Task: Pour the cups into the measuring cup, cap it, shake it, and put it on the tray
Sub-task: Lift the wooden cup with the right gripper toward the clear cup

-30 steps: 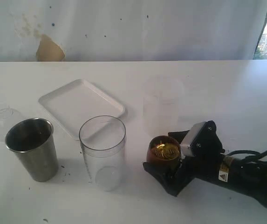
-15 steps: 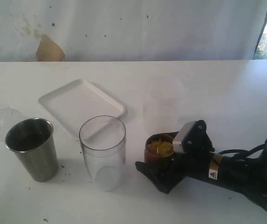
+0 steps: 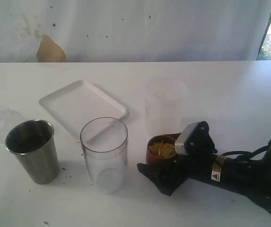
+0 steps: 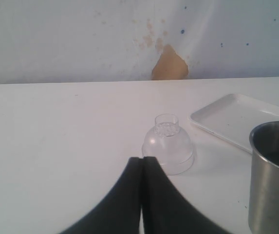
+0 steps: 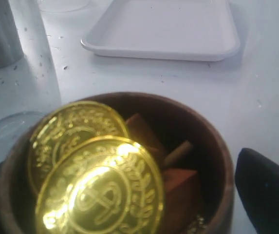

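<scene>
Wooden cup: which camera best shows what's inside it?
Right wrist view: it looks down into the wooden cup, showing gold coins and brown pieces. The exterior view shows it small, with only a gold glint. The left wrist view misses it.

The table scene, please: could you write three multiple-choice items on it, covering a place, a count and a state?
1. Where is the wooden cup?
A) on the tray
B) between the right gripper's fingers
C) inside the steel tumbler

2. How many gold coins show on top in that cup?
A) none
B) two
C) five

3. How does the left gripper stand?
A) wide open
B) shut on something
C) shut, empty

Answers:
1 B: dark fingers flank it, apart from the tray and the steel tumbler.
2 B: two overlapping coins fill the right wrist view.
3 C: its fingers meet with nothing between.
</scene>
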`<state>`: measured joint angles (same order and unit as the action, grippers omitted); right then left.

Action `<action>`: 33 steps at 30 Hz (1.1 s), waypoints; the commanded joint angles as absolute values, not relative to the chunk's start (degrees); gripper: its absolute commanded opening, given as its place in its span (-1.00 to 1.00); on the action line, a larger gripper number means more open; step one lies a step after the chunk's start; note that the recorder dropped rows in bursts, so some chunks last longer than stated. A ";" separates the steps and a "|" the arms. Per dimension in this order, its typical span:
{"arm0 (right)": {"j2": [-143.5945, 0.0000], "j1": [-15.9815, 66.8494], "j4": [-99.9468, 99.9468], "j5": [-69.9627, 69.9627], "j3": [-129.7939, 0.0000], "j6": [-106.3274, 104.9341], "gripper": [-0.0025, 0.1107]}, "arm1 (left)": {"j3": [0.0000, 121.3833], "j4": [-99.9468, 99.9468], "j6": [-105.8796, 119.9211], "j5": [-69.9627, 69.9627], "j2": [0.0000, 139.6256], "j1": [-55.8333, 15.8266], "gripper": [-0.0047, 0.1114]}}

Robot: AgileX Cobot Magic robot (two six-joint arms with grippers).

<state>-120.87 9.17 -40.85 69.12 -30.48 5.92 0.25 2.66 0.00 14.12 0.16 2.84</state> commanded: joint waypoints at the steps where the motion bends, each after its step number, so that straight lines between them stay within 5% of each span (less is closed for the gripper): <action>1: -121.05 9.28 -40.89 69.96 -30.74 6.22 0.78 | 0.00 2.34 0.00 13.47 0.00 2.59 -0.92; 9: -121.05 9.28 -40.63 69.96 -30.74 6.22 0.77 | 0.00 2.34 0.00 13.47 0.00 2.59 -0.92; 12: -121.05 9.28 -40.50 69.96 -30.81 4.38 0.62 | 0.00 2.34 0.00 13.47 0.00 2.59 -0.92; 22: -121.05 9.28 -40.71 69.96 -30.81 2.53 -0.92 | 0.00 2.34 0.00 13.47 0.00 2.59 -0.92; 33: -115.63 9.28 -47.41 69.96 -30.81 7.82 -0.96 | 0.00 2.34 0.00 13.47 0.00 2.59 -0.92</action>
<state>-118.67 9.31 -46.83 68.09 -30.61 5.06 0.25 2.66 0.00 14.12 0.16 2.84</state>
